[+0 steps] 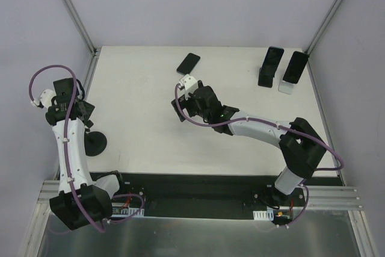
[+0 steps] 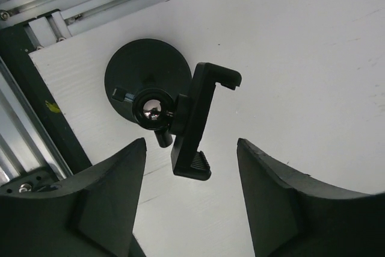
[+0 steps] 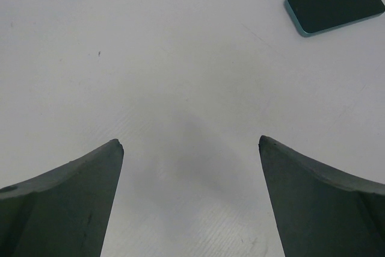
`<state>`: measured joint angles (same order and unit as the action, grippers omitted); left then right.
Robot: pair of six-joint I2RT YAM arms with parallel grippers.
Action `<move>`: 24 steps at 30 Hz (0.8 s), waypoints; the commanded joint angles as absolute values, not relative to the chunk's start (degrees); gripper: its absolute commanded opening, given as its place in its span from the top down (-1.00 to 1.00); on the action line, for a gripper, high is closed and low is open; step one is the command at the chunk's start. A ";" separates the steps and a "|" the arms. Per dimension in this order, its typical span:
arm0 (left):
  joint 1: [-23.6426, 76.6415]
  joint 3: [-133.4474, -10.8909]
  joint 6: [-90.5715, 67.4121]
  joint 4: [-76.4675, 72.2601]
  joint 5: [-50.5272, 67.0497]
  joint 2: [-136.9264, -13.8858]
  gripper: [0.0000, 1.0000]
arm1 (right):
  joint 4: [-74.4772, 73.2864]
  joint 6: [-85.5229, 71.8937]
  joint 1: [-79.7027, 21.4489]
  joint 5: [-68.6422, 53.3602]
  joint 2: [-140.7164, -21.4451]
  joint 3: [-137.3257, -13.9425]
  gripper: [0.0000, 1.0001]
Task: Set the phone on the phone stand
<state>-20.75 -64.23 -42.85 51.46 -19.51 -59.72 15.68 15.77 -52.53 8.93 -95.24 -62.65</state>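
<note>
Phone [image 3: 334,4] lies flat on the table [image 3: 150,58] ahead of my right end effector [image 3: 191,142], wide open and empty to take it, while my left end effector [image 2: 191,141], also open and empty, hovers over the phone stand [image 2: 192,118].

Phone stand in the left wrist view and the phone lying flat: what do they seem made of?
The phone stand looks like matte black moulded plastic, evenly dull; its ball joint is shiny with bright glints, probably metal. The phone has a smooth dark face, likely glass, with a teal rim, plastic or a case, unclear.
</note>
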 commanded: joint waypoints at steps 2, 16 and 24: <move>-21.36 -62.75 -42.89 48.52 -16.35 -60.99 -0.01 | 16.17 17.66 -52.47 9.23 -95.62 -66.00 -0.93; -21.36 -60.21 -38.95 47.55 -9.16 -59.50 1.00 | 14.68 18.28 -52.29 10.19 -95.80 -66.88 -0.93; -19.35 -60.55 -23.39 38.16 19.40 -58.18 1.00 | 14.41 18.37 -51.59 11.25 -95.36 -66.36 -0.93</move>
